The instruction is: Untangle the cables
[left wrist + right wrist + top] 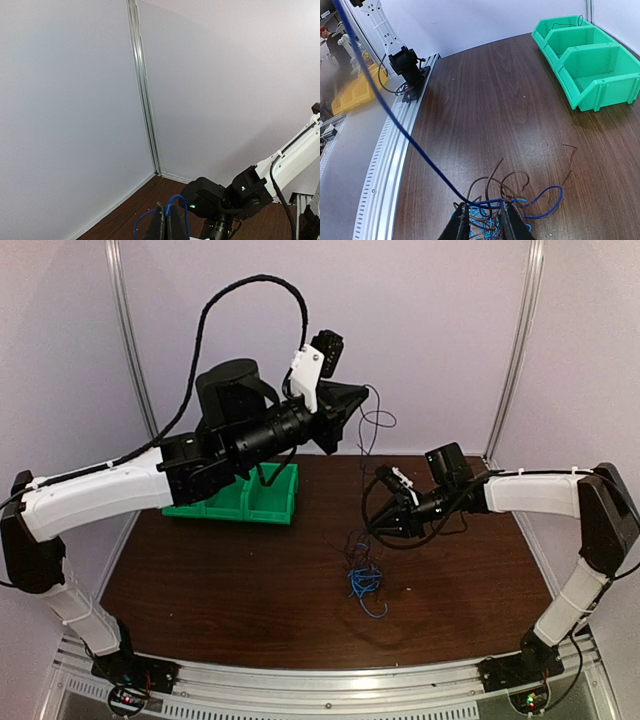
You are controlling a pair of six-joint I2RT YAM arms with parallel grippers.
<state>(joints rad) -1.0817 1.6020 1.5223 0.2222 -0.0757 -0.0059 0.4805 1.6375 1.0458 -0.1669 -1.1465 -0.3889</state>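
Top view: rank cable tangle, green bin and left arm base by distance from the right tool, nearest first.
1. cable tangle, mid-table, just below the right tool
2. green bin, far side, to the left
3. left arm base, near-left corner

The top camera looks down from above and behind the arms over the whole table (200, 590). The left wrist camera, raised high, faces past the left end effector (165, 212) toward the walls (75, 100) and the right arm (295, 155). The right wrist camera sits close above the cables (487, 202) at the right end effector (485, 216), a patch the top view shares.

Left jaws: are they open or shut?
Shut. In the left wrist view the two fingers lie pressed together, and a blue cable loops out from between them.
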